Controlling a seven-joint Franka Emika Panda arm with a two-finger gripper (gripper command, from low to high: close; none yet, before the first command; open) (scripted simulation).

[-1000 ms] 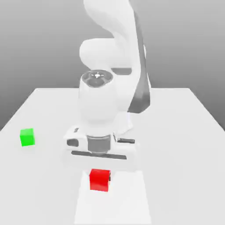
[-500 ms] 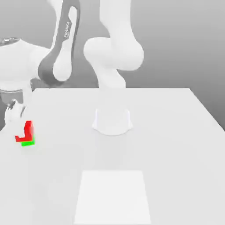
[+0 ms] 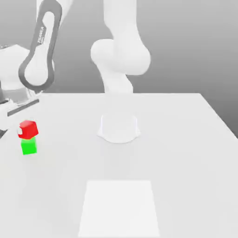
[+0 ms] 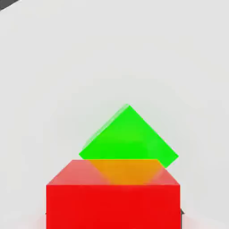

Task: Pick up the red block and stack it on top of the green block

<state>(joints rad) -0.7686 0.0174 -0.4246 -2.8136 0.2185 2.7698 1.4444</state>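
Note:
The red block (image 3: pixel 28 129) is at the exterior view's far left, directly above the green block (image 3: pixel 29 146), with its lower edge at about the height of the green block's top. It is turned far round against the green one. My gripper (image 3: pixel 21 132) comes in from the left edge and is shut on the red block; the hand's white body hides most of the fingers. In the hand view the red block (image 4: pixel 114 197) is close to the camera, and the green block (image 4: pixel 127 136) lies beyond it on the white table, rotated corner-on.
The arm's round white base (image 3: pixel 119 128) stands mid-table, and its links arch over the table's left side. A lighter square patch (image 3: pixel 119 209) marks the white table (image 3: pixel 186 153) near its front edge. The table's left edge runs close to the blocks.
The arm has swung from the front middle to the far left, carrying the red block. The block has gone from low and tilted against the green block to level above it.

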